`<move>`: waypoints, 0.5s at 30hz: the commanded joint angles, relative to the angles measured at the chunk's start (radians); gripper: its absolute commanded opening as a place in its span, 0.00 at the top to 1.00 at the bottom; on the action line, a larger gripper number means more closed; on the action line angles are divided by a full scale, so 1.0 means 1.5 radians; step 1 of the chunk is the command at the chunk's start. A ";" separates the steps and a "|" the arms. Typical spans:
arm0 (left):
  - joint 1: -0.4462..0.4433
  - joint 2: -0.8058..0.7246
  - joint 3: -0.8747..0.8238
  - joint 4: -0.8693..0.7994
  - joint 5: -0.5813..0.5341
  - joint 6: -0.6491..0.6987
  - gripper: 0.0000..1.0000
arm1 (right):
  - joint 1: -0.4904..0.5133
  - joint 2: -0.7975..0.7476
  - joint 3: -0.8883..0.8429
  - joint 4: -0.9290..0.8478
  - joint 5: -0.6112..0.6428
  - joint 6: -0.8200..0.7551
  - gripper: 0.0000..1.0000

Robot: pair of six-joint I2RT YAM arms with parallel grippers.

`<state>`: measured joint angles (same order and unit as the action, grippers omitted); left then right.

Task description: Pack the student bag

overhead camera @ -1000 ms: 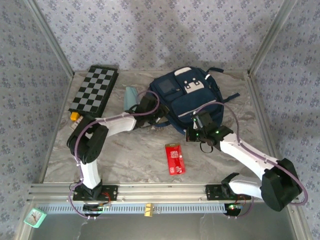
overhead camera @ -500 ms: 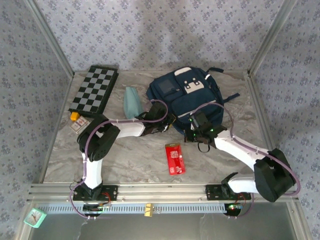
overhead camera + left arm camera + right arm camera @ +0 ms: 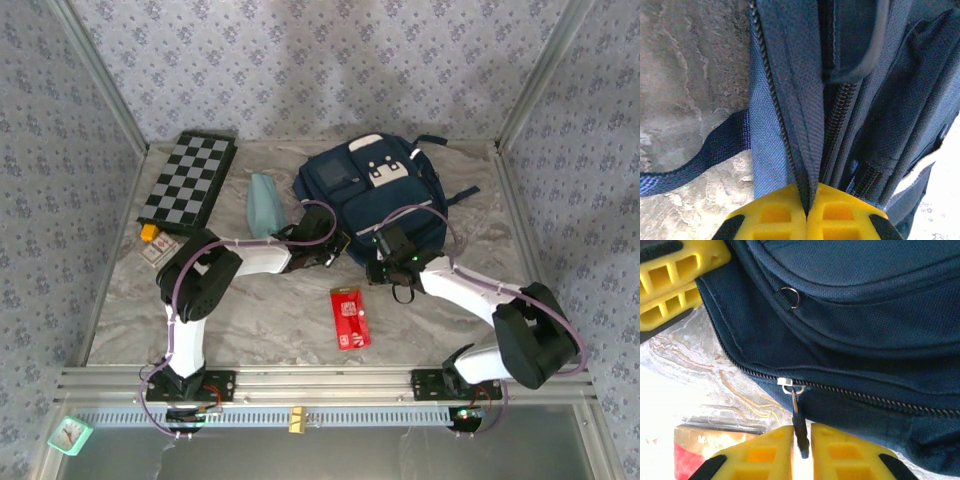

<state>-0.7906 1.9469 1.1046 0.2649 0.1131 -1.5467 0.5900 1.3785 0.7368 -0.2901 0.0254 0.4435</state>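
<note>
Pinching a fold of navy fabric, the left gripper is clenched on the student bag. In the left wrist view its two yellow pads meet at the bottom centre of the frame, with a seam edge beside a zipper track squeezed between them. A dark strap trails from the bag toward the lower left across the marbled tabletop.

The right gripper sits at the bottom centre of the right wrist view, its yellow pads a slim gap apart. The dark zipper pull hangs into that gap from a silver slider. Whether the pads press the pull or stand just off it I cannot tell. The zipper track runs from the slider toward the right edge. Higher up, a small metal ring shows on the bag, and the left gripper's yellow fingers sit in the upper left corner against the bag's edge.

From above, both grippers meet close beside each other at the bag's near edge, around mid-frame. The bag lies flat, pocket patches up, in the upper centre of the table. A red packet lies below the grippers, apart from the bag. A pale teal pouch lies just left of the bag, and a chessboard lies in the upper left.
</note>
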 commanded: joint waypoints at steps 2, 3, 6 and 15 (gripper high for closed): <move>-0.010 -0.006 0.032 0.017 -0.004 0.006 1.00 | 0.004 0.022 0.025 0.013 0.027 -0.014 0.78; -0.010 -0.006 0.032 0.018 -0.004 0.006 1.00 | 0.005 0.027 0.027 0.013 0.033 -0.014 0.78; -0.012 -0.005 0.036 0.019 -0.002 0.006 1.00 | 0.005 0.034 0.028 0.022 0.034 -0.018 0.75; -0.017 -0.008 0.045 0.013 -0.002 0.008 1.00 | 0.008 0.072 0.042 0.029 0.067 -0.015 0.69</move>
<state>-0.7990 1.9469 1.1183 0.2569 0.1036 -1.5463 0.5964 1.4601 0.7681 -0.2596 0.0784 0.4286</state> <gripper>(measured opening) 0.054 0.304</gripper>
